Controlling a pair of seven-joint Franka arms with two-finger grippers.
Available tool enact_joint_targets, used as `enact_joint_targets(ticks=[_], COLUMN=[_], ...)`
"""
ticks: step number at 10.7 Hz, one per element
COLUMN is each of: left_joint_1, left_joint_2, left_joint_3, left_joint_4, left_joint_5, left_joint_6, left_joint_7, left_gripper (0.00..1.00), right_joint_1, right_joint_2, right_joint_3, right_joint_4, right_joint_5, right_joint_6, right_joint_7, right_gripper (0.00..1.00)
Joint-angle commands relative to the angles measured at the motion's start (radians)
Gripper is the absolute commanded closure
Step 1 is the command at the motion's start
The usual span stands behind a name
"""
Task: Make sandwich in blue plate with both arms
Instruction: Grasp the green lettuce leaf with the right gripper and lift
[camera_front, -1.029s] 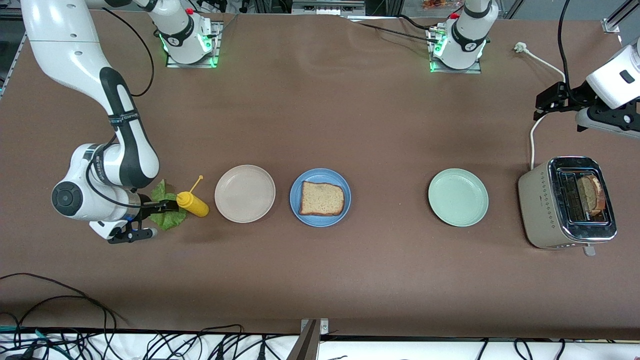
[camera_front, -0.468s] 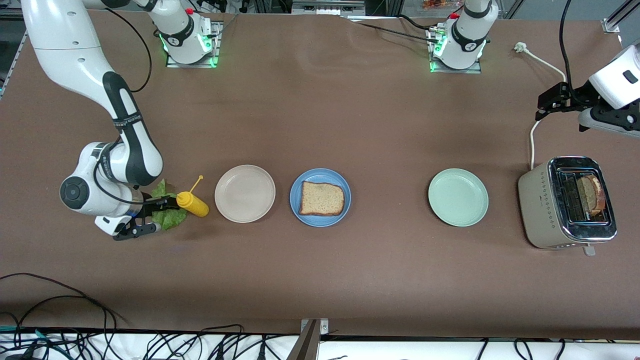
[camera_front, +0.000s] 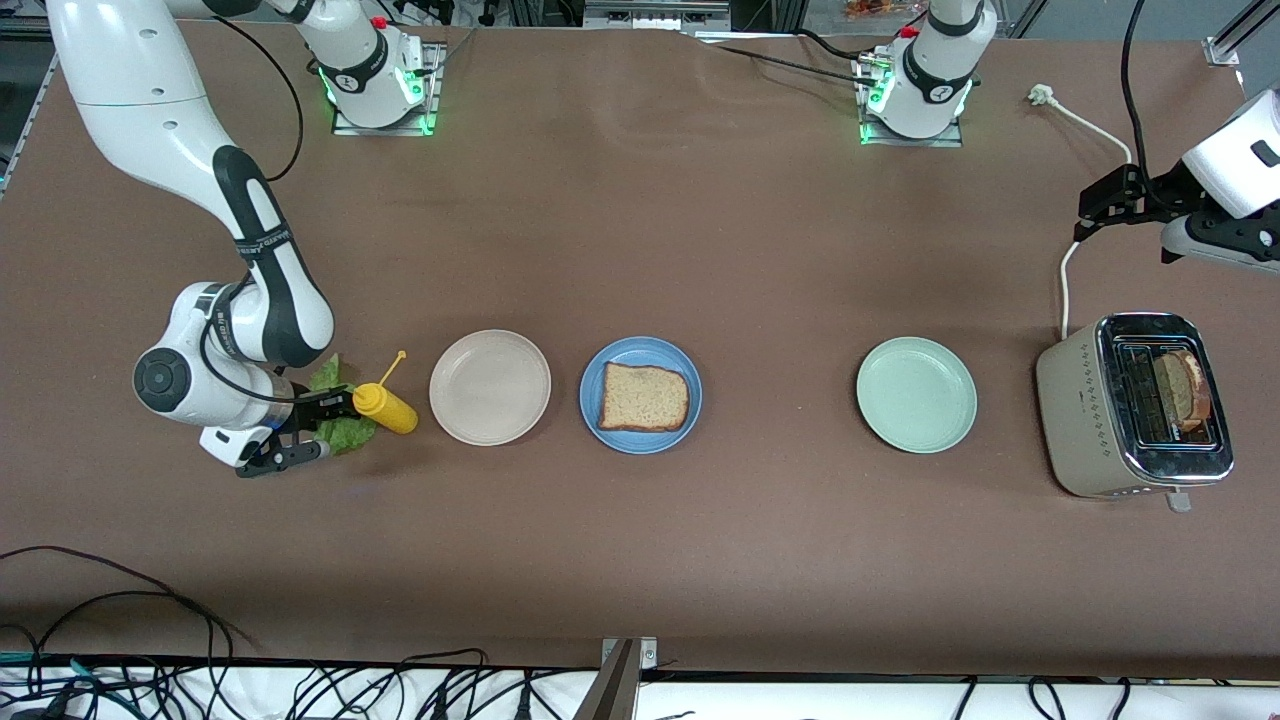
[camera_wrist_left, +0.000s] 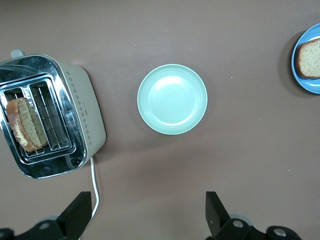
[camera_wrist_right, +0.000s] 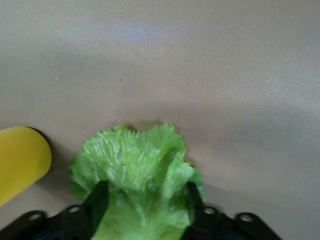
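The blue plate (camera_front: 640, 348) lies mid-table with one slice of brown toast (camera_front: 645, 397) on it; the left wrist view catches the plate (camera_wrist_left: 300, 75) at its edge. A crinkly green lettuce leaf (camera_front: 345, 432) lies on the table at the right arm's end. My right gripper (camera_front: 335, 425) is low over it, and in the right wrist view the leaf (camera_wrist_right: 135, 165) bunches between the fingers (camera_wrist_right: 97, 202), which press its two sides. My left gripper (camera_front: 1085, 210) hangs open and empty over bare table near the toaster (camera_front: 1090, 400), where a second toast slice (camera_front: 1185, 388) stands in a slot.
A yellow mustard bottle (camera_front: 385, 408) lies right beside the leaf. A beige plate (camera_front: 490, 387) sits between it and the blue plate. A mint-green plate (camera_front: 916, 394) lies toward the toaster. The toaster's white cord (camera_front: 1065, 270) runs across the table under the left gripper.
My right arm came down over the lettuce, and its fingers have drawn in onto the leaf. The left gripper has barely shifted.
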Motion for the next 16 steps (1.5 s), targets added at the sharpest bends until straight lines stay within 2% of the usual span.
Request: enact_joint_targets(ticks=[1, 4, 5, 16], left_joint_1=[-0.002, 0.0, 0.001, 0.001], left_joint_2=[-0.002, 0.026, 0.044, 0.044], left_joint_3=[-0.002, 0.003, 0.003, 0.003], left_joint_4=[0.017, 0.041, 0.081, 0.086], left_joint_5=[-0.009, -0.009, -0.008, -0.009], left_joint_6=[-0.015, -0.015, -0.015, -0.025], left_joint_7=[-0.01, -0.007, -0.01, -0.01], left_gripper=[0.0, 0.0, 0.0, 0.0], right_joint_1=[-0.012, -0.013, -0.012, -0.009], right_joint_2=[-0.006, -0.037, -0.063, -0.354], right_joint_3=[0.017, 0.017, 0.018, 0.027], right_joint_4=[-0.018, -0.015, -0.013, 0.004], right_joint_5=[0.004, 0.004, 0.005, -0.001], right_joint_6=[0.017, 0.001, -0.042, -0.343], right_joint_7=[-0.042, -0.044, -0.041, -0.039], right_gripper=[1.0, 1.0, 1.0, 1.0])
